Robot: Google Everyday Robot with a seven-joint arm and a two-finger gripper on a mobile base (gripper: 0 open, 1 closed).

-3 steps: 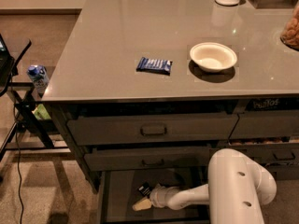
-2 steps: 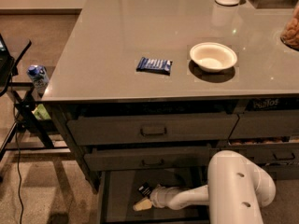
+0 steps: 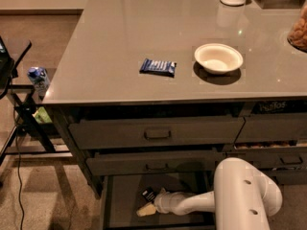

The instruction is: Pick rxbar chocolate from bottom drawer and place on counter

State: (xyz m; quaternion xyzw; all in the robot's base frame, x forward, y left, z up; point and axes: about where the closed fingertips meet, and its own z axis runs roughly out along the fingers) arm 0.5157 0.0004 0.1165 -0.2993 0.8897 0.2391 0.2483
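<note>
The tool point(image 3: 145, 209), spread or not I cannot tell, is sitting beside the rxbar chocolate point(image 3: 148, 194) under the counter's point(image 3: 120, 42) front edge, starting to close on it.

The small, flat, black-wrapped snack bar with white print point(image 3: 149, 194) lies at a slant on the dark floor of the wide, shallow grey-brown bottom drawer point(image 3: 123, 201). The drawer, lowest of its stack, stands pulled open. The pale claw point(image 3: 145, 210) sits inside it, just beside the bar. The large glossy grey rectangular tabletop point(image 3: 134, 32) lies above.
</note>
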